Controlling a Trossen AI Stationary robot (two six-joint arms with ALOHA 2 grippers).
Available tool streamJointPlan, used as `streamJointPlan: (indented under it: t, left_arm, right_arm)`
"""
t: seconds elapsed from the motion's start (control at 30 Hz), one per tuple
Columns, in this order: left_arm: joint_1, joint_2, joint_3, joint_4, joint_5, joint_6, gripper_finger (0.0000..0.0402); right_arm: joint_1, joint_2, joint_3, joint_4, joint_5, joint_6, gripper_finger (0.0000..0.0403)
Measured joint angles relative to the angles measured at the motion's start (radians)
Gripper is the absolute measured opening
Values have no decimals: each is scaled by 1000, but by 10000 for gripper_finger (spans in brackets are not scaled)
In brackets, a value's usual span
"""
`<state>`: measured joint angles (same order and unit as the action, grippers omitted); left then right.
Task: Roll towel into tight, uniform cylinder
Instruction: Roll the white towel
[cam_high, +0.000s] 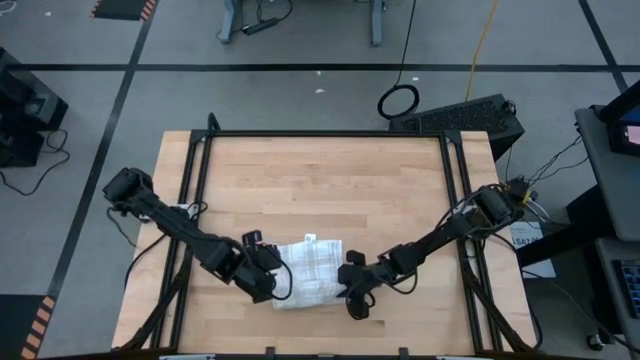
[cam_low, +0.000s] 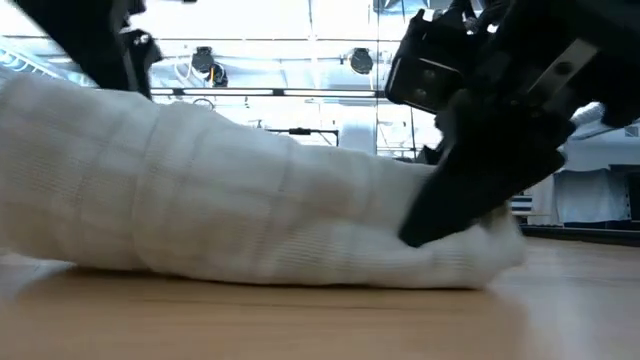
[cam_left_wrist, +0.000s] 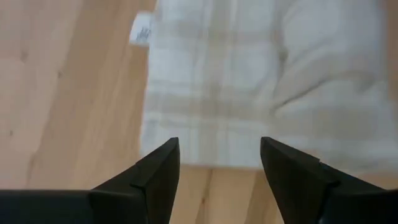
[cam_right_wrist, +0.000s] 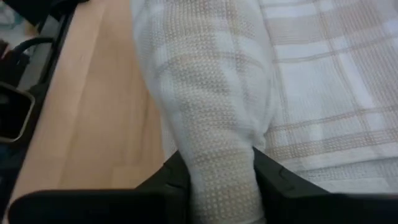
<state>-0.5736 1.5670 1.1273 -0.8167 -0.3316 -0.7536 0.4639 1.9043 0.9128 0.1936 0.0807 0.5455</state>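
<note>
From the high view I've got the towel (cam_high: 308, 272) lying on the wooden table (cam_high: 320, 190), near the table's front edge and roughly centred between the two arms. It's partly rolled: a thicker rolled band along its front side, a flatter checked panel behind it. Small tag (cam_high: 310, 238) sticks out at the towel's far edge.

Left gripper (cam_high: 272, 280) sits at the towel's left end. The overhead view doesn't resolve its fingers; the left wrist view does: both fingers (cam_left_wrist: 155, 177) spread apart, nothing between them but bare table, with the towel edge just beyond the tips. So open and holding nothing. That view also catches the tag (cam_left_wrist: 142, 28) off the towel's edge, lying against the wood.

Right gripper (cam_high: 357, 295) is at the towel's right end. Right wrist view shows what the others can't: the rolled band of the towel (cam_right_wrist: 217, 112) runs straight down between the two fingers (cam_right_wrist: 171, 171), which press in on it from both sides. Clamped on the roll.

Low view adds the profile: the towel (cam_low: 240, 210) is a long low mound resting on the table, fatter at one end, tapering towards the end where a dark gripper (cam_low: 470, 195) bites into it at a slant. Can't tell the roll's tightness from any view.
</note>
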Motion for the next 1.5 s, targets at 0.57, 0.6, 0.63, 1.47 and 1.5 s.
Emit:
streamJointPlan:
  t: [0.57, 0.6, 0.63, 1.47, 1.5]
  left_arm:
    - [107, 30, -250, 366, -62, 154, 187]
    - [122, 30, -250, 374, -64, 174, 187]
    - [139, 30, -250, 377, -64, 193, 187]
    - [218, 193, -288, 638, 4, 561, 187]
    - [220, 194, -288, 653, -2, 581, 187]
  right_arm:
    - [1, -122, -4, -228, -53, 163, 84]
    - [3, -122, -4, -227, -53, 181, 84]
    - [3, -122, -4, -223, -54, 196, 84]
    - [34, -122, 38, -216, -33, 207, 84]
    - [37, -123, 44, -230, -30, 212, 84]
